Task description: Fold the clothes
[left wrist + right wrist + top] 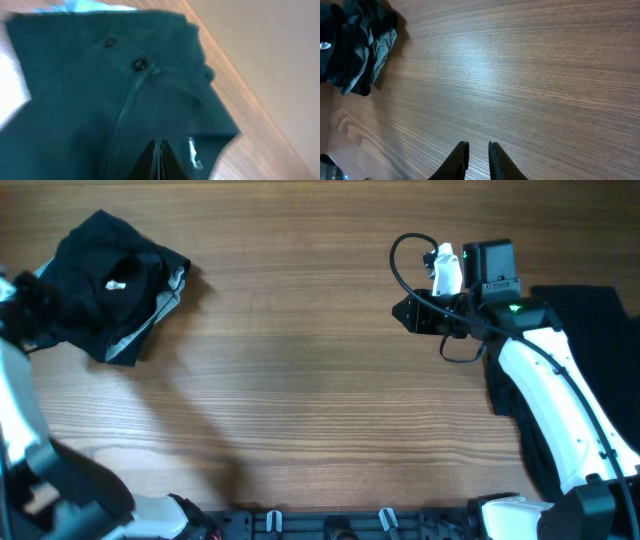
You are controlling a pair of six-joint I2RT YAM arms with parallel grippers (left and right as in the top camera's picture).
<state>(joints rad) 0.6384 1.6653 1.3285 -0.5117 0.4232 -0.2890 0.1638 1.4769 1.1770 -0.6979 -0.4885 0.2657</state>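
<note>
The wooden tabletop [300, 380] extends ahead of the right gripper [478, 146], whose jaws stand slightly apart and empty. A flat black garment [590, 310] lies behind it, beneath the arm. The crumpled black shirt [100, 100] lies directly before the closed left gripper [158, 146].

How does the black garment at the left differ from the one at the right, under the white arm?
The left garment is bunched in a rumpled heap; the right garment lies spread flat. The left one shows a pale grey edge and a small white mark; the right one looks plain black. The right arm covers part of the right one; the left one shows nearly whole. Both are black cloth on the wooden table.
</note>
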